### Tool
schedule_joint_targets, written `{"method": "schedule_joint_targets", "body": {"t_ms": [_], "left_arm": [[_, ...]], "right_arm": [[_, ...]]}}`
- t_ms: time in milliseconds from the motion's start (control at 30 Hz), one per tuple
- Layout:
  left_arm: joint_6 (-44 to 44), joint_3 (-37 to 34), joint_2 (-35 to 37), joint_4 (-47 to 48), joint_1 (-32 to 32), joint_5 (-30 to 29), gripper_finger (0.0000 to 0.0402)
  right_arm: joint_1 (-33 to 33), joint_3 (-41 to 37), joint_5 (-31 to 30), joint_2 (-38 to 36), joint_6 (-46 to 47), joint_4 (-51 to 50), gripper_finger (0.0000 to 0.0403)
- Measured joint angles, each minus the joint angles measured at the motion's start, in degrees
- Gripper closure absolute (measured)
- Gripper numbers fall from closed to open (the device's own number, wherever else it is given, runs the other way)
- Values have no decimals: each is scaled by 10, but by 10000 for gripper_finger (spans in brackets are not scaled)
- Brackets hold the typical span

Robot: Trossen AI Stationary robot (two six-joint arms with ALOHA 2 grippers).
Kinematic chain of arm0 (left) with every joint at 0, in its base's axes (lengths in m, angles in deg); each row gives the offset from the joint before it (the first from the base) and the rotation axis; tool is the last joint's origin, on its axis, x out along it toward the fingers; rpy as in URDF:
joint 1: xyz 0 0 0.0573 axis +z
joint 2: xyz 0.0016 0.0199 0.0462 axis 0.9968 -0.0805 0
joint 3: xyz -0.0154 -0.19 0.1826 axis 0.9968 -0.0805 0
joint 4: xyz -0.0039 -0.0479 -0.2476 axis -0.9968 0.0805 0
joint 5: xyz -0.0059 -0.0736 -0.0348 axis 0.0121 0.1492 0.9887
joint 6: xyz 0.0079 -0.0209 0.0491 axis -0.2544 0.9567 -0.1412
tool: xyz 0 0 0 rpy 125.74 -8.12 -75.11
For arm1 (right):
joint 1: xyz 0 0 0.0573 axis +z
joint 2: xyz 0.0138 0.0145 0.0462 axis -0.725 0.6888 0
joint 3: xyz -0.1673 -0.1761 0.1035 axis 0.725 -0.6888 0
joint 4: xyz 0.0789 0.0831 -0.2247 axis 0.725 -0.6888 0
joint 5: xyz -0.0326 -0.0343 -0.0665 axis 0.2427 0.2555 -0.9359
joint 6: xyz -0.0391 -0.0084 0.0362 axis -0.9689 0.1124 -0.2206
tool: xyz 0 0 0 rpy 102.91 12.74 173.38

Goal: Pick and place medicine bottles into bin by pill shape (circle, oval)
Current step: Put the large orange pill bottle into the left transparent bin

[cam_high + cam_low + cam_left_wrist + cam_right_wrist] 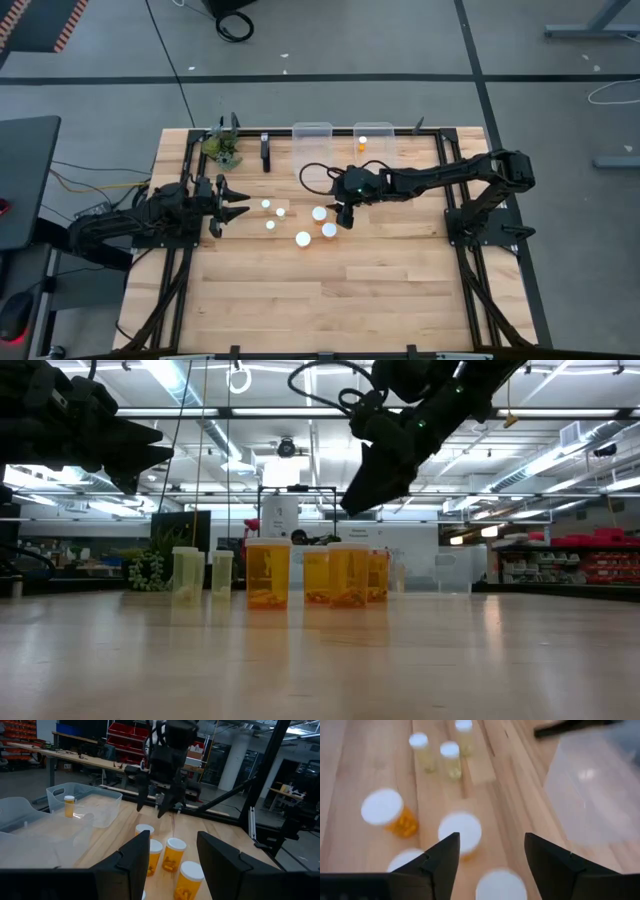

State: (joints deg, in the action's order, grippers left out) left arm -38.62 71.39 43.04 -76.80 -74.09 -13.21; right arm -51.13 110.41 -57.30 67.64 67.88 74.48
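Several medicine bottles with white caps stand upright on their bases in a loose cluster (303,238) at the table's middle. The orange ones (267,572) are on the right, the pale ones (186,575) on the left. One more orange bottle (362,143) stands inside the right clear bin (385,132). My right gripper (491,837) hangs open above the cluster, slanting down, over one white cap (462,831) and touching nothing. My left gripper (172,837) is open and level at the table's left, pointing at the cluster.
A second clear bin (312,135) stands left of the first at the far edge. A small green plant (222,148) and a dark upright post (265,152) stand at the far left. The near half of the wooden table (350,300) is bare.
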Motion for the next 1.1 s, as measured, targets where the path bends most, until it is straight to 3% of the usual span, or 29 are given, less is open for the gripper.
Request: {"method": "schedule_joint_targets", "body": {"t_ms": [167, 500, 867, 1100], "left_arm": [[0, 0, 0, 0, 0, 0, 230], [0, 0, 0, 0, 0, 0, 230], [0, 0, 0, 0, 0, 0, 230], [0, 0, 0, 0, 0, 0, 230]], "right_arm": [[0, 19, -25, -1, 21, -102, 158], [0, 80, -7, -1, 18, -258, 151], [0, 57, 20, -1, 18, -284, 148], [-1, 9, 19, -1, 44, -244, 110]]}}
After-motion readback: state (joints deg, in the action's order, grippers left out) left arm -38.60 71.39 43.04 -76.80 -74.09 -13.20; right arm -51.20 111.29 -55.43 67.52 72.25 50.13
